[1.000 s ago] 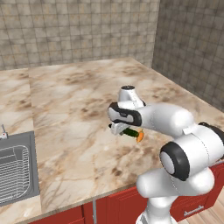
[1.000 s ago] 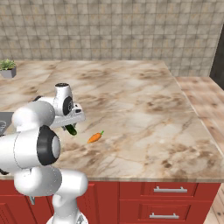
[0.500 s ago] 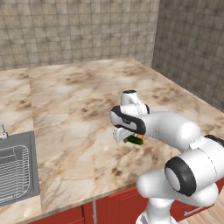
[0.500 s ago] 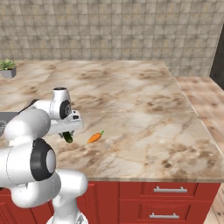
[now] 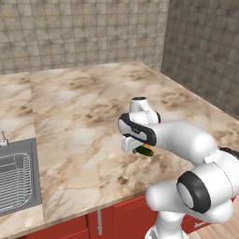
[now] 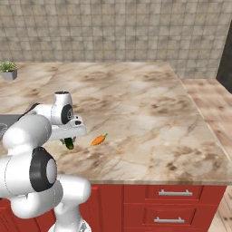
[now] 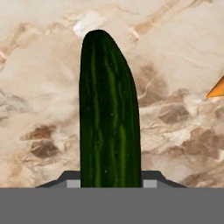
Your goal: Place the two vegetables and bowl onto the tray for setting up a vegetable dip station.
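jaws (image 6: 69,141): closed on the cucumber (image 7: 109,109), gripped near one end so most of its length sticks out ahead of them
cucumber: between the jaws, seemingly just off the desk (image 6: 149,113); the lengthwise hold looks chosen to leave it free for laying flat
carrot (image 6: 98,139): on the desk, near the jaws, off to one side, apart from the cucumber
step: judged as carrying the cucumber; bowl and carrot not yet handled

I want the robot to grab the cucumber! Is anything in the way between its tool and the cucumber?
No, nothing is in the way. The tool is right at the cucumber, which runs up between its tips. The carrot lies apart on the counter.
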